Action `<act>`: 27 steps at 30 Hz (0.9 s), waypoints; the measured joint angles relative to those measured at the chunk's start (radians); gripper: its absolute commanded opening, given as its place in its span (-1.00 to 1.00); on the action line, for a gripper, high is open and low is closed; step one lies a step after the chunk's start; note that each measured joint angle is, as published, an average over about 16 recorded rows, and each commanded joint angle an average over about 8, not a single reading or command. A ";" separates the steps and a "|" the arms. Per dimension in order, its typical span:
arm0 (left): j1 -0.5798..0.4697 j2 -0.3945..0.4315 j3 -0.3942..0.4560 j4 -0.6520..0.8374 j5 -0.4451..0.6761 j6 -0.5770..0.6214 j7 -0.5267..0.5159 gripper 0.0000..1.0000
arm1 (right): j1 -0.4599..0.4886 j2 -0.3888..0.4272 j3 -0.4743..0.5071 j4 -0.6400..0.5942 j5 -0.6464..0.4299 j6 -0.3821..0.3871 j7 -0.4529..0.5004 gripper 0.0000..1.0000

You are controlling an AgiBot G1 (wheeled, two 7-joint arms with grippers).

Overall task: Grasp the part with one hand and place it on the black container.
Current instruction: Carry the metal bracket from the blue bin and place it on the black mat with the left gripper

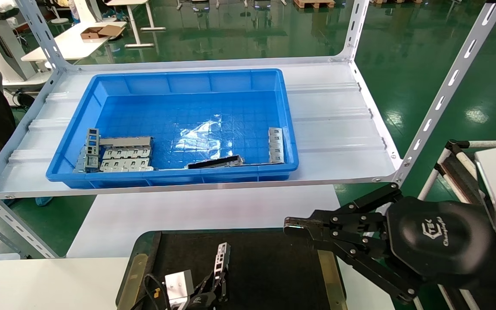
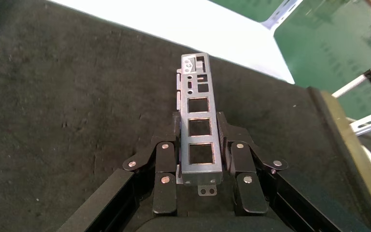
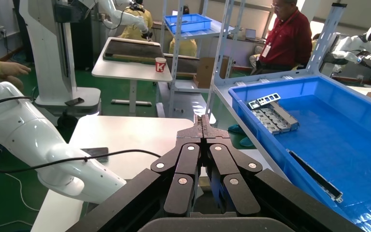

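The part is a narrow silver-grey bar with square windows and a perforated end. My left gripper is shut on its lower half, one finger against each long side. It holds the part low over the matte surface of the black container. In the head view the part stands above the left gripper at the bottom edge, over the black container. My right gripper is shut and empty, hovering by the tray's right brass strip; it also shows in the right wrist view.
A deep blue bin sits on the white shelf behind the tray. It holds grey tabbed brackets at its left, a flat dark strip at the front and another tabbed bracket at the right. Shelf posts rise on both sides.
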 measured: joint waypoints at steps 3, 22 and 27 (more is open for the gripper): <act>-0.016 0.008 0.025 0.005 -0.051 -0.031 0.036 -1.00 | 0.000 0.000 0.000 0.000 0.000 0.000 0.000 -1.00; -0.079 0.044 0.093 0.049 -0.155 -0.072 0.102 -1.00 | 0.000 0.000 0.000 0.000 0.000 0.000 0.000 -1.00; -0.082 0.048 0.095 0.069 -0.136 -0.057 0.083 -1.00 | 0.000 0.000 0.000 0.000 0.000 0.000 0.000 -1.00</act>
